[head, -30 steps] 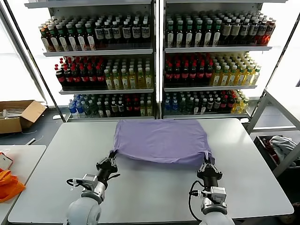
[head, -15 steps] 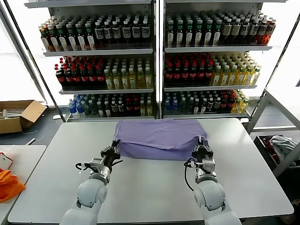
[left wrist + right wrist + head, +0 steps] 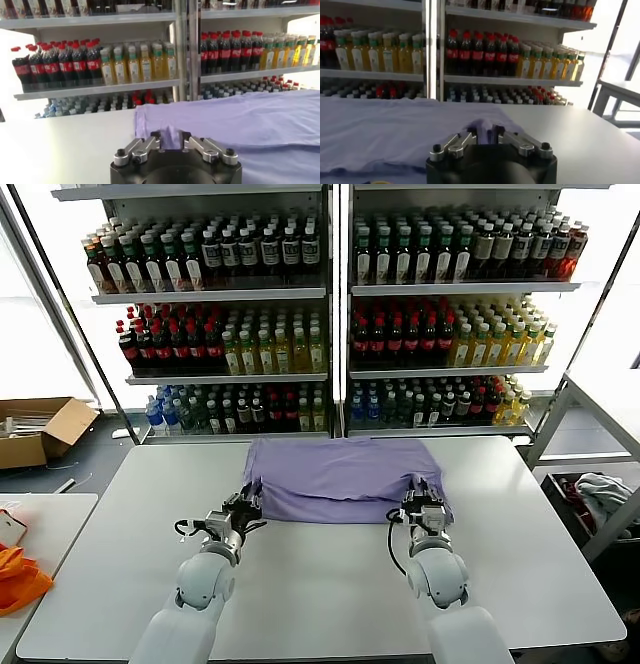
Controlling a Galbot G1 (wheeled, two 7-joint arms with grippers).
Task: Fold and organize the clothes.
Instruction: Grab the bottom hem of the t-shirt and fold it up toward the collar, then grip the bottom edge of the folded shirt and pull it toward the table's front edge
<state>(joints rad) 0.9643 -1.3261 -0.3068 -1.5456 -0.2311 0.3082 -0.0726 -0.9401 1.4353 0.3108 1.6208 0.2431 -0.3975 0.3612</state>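
Observation:
One of the clothes, a lavender T-shirt (image 3: pixel 340 474), lies folded over itself at the far middle of the white table (image 3: pixel 330 584). My left gripper (image 3: pixel 244 510) is at the fold's near left corner and my right gripper (image 3: pixel 424 500) at its near right corner. In the left wrist view the left gripper (image 3: pixel 170 136) stands open, with a ridge of the T-shirt (image 3: pixel 240 120) lying between the parted fingers. Seen from the right wrist, the right gripper (image 3: pixel 482 132) is open too, with a bump of the T-shirt (image 3: pixel 395 130) between its fingers and a dark gap beside it.
Shelves of bottles (image 3: pixel 330 324) stand right behind the table's far edge. An orange cloth (image 3: pixel 20 576) lies on a side table at the left, with a cardboard box (image 3: pixel 40 429) on the floor beyond. A grey-white bundle (image 3: pixel 602 499) sits in a rack at the right.
Both grippers carried the shirt's near edge away from me and laid it over the far part, making the shirt shorter. Their jaws, shut on the corners before, now stand parted.

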